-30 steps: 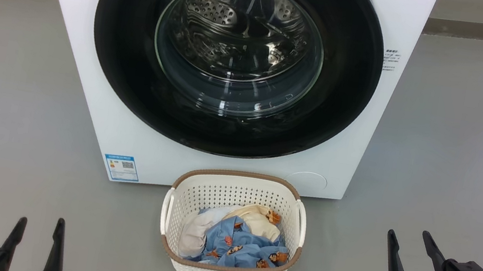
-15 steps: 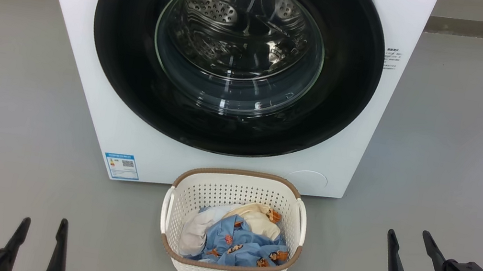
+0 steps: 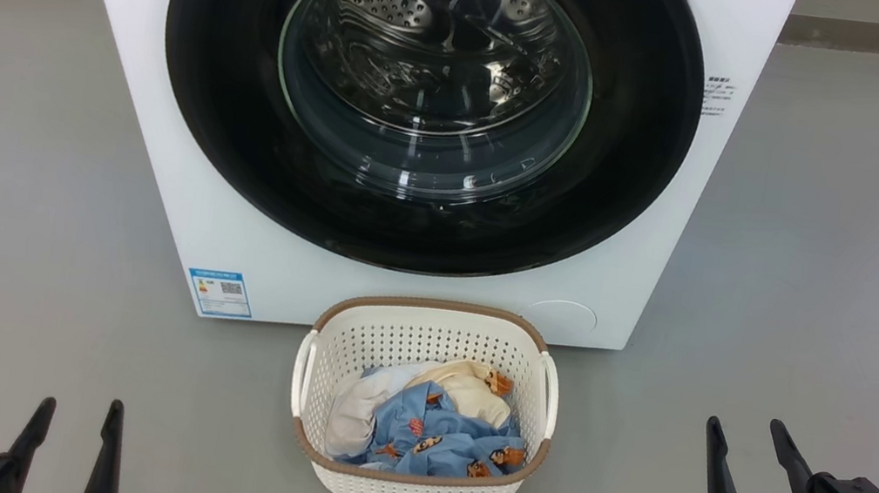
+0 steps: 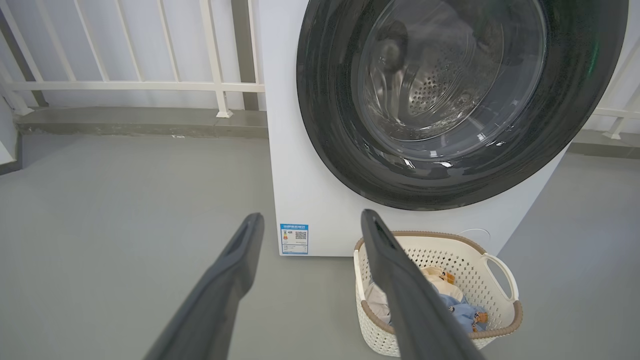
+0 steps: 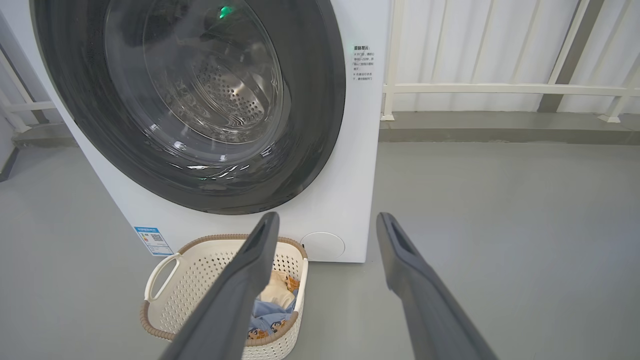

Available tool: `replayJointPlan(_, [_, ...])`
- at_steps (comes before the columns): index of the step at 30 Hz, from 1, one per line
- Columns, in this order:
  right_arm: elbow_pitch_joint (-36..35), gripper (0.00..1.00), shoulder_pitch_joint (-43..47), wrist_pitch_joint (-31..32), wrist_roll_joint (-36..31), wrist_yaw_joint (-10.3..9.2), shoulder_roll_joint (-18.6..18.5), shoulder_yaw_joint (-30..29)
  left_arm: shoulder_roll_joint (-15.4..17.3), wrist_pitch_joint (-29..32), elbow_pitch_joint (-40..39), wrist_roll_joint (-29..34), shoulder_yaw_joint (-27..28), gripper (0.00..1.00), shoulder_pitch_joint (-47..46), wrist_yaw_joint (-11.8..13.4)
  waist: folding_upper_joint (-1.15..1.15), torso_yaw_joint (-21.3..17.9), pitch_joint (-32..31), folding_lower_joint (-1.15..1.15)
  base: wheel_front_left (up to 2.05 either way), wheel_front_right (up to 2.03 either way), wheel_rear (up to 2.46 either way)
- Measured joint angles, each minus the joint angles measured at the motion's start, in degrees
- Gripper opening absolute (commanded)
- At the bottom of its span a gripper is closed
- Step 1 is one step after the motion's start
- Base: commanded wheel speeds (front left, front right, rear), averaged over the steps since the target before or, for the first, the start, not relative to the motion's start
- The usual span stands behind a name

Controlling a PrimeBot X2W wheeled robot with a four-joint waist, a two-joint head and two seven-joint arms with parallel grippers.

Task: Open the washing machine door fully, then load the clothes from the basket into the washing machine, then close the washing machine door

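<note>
The door (image 3: 431, 78) sits shut. My left tool (image 3: 77, 406) and right tool (image 3: 745, 425) hang wide, empty. I'd catch the door's rim edge, swinging it out above the basket (image 3: 434, 306).

The basket (image 3: 431, 342) sits before the washing machine (image 3: 181, 153); the clothes (image 3: 427, 434) inside.
</note>
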Motion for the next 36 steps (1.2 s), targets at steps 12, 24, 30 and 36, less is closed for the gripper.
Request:
replayJointPlan(12, [0.18,1.00,0.00,-0.29,0.00,0.00,0.01,-0.30,-0.01,0.00,0.25,0.08,0.21,1.00,-0.04,-0.09,0.00,-0.09,-0.27,0.00,0.00,0.00,0.00])
replayJointPlan(24, [0.11,1.00,0.15,-0.29,0.04,0.00,0.02,-0.69,0.26,0.00,0.24,0.73,0.59,1.00,-0.07,-0.47,0.00,0.26,-0.21,0.00,0.04,0.04,-0.08])
replayJointPlan(30, [0.07,1.00,0.15,-0.36,0.04,0.00,0.15,-0.70,0.32,0.00,0.24,0.89,1.01,1.00,-0.07,-0.47,0.00,0.31,-0.10,0.00,0.51,0.51,-1.02])
replayJointPlan(36, [0.11,1.00,0.15,-0.37,0.54,0.00,0.24,-0.89,0.31,0.00,0.25,0.88,1.27,1.00,-0.07,-0.47,0.00,0.22,-0.03,0.00,0.98,0.98,-1.96])
